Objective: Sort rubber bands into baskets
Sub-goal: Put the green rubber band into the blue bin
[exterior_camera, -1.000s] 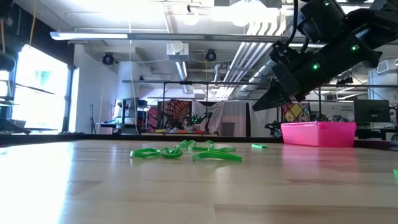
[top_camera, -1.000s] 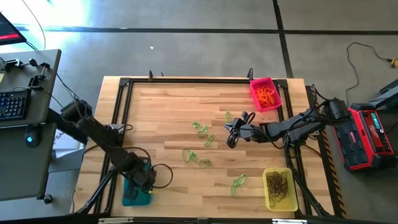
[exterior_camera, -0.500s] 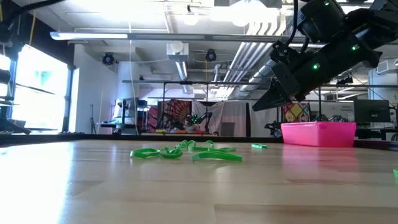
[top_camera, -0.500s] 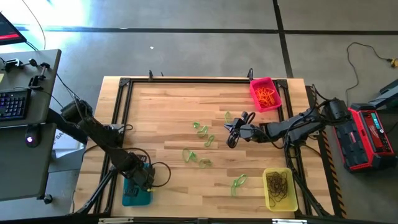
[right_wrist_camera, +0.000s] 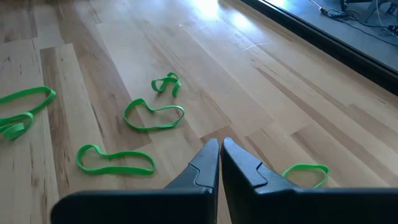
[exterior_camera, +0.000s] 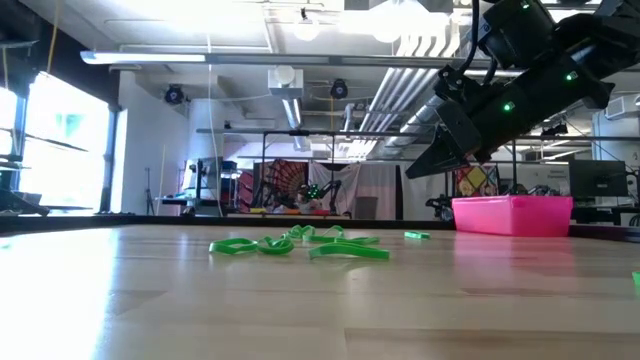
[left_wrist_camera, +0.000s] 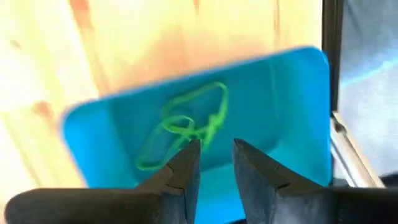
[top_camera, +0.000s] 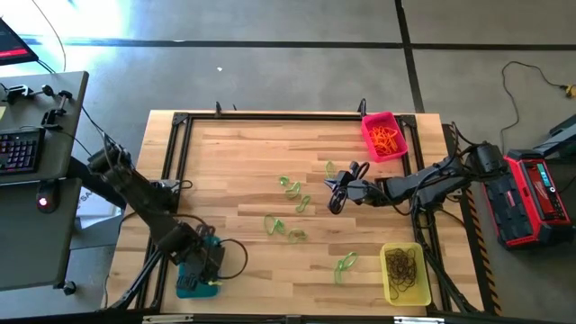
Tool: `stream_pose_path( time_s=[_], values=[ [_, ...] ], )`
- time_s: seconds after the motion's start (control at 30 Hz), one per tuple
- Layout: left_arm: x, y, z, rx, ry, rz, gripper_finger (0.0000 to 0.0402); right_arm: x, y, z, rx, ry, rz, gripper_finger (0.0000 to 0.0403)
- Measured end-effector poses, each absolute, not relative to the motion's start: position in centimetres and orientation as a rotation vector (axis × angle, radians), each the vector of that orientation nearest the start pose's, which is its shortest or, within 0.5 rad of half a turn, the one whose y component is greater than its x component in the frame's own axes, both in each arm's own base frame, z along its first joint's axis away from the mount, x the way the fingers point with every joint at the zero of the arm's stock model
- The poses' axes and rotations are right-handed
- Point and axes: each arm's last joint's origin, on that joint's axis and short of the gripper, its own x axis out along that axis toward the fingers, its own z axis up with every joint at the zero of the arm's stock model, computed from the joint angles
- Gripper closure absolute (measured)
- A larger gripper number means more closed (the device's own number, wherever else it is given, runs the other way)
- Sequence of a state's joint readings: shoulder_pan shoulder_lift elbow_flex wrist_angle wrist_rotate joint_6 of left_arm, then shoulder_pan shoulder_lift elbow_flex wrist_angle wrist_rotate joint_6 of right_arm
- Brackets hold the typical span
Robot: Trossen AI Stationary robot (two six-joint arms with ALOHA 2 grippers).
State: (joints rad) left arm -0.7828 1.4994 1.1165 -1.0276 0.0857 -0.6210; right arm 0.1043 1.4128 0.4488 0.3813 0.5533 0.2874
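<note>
Green rubber bands (top_camera: 298, 236) strewn mid-table; pink (top_camera: 371, 137), yellow (top_camera: 387, 279), teal baskets (top_camera: 184, 284).

Both arms are dark, slim and jointed, trailed by looping black cables; tapered black fingers (left_wrist_camera: 186, 171) end each; small green lights dot the right arm (exterior_camera: 520, 80).

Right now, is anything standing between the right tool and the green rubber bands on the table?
Nothing visible does. The right tool hangs shut above bare wood, and the green rubber bands lie loose just ahead.
</note>
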Motion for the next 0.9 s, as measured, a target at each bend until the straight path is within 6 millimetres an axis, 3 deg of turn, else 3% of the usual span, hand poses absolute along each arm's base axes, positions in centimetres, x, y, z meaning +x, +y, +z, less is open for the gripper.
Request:
stream_pose_path(
  time_s=[0.13, 0.37, 0.67, 0.9],
  values=[
    [19.7, -18.1, 24.4, 0.073, 1.442, -0.249, 0.0333, 24.5, 1.0, 14.6, 0.086, 0.487, -0.511, 0.0396],
    [22.2, -14.9, 24.6, 0.122, 1.406, -0.263, 0.0369, 24.5, 1.0, 14.6, 0.086, 0.487, -0.511, 0.0396],
    [26.1, -9.8, 24.9, 0.242, 1.251, -0.29, 0.0389, 24.5, 1.0, 14.6, 0.086, 0.487, -0.511, 0.0396],
    [28.2, -5.8, 24.4, 0.215, 1.152, -0.283, 0.039, 24.5, 1.0, 14.6, 0.085, 0.491, -0.511, 0.0396]
  ],
)
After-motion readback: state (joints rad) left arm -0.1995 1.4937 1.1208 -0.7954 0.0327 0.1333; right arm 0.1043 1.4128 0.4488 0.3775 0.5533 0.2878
